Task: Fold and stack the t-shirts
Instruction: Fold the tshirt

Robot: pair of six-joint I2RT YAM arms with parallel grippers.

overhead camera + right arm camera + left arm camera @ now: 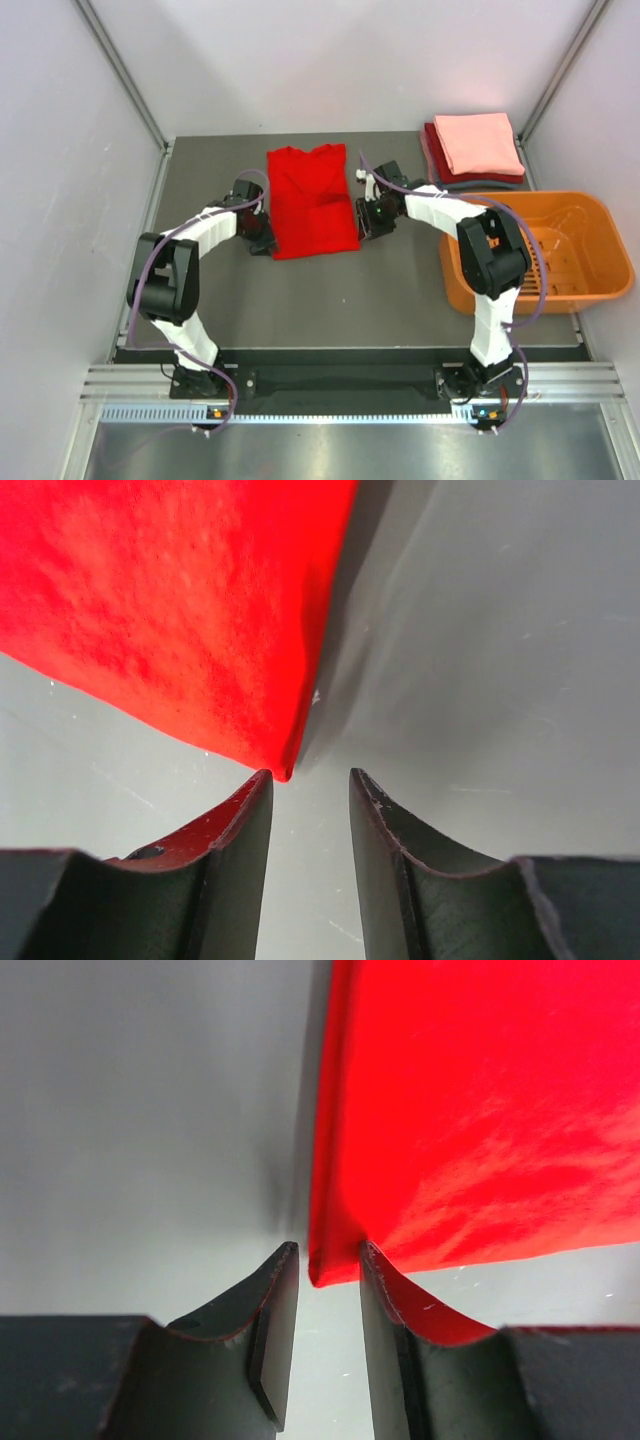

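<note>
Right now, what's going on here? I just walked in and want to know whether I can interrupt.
Two robot arms are folding t-shirts. A bright red shirt lies in the middle, folded into a narrow panel. The left arm and right arm sit at its two near corners with jaws open, each corner right at the jaw tips but not clamped. Several folded shirts are already stacked at the far right, behind the orange basket.
</note>
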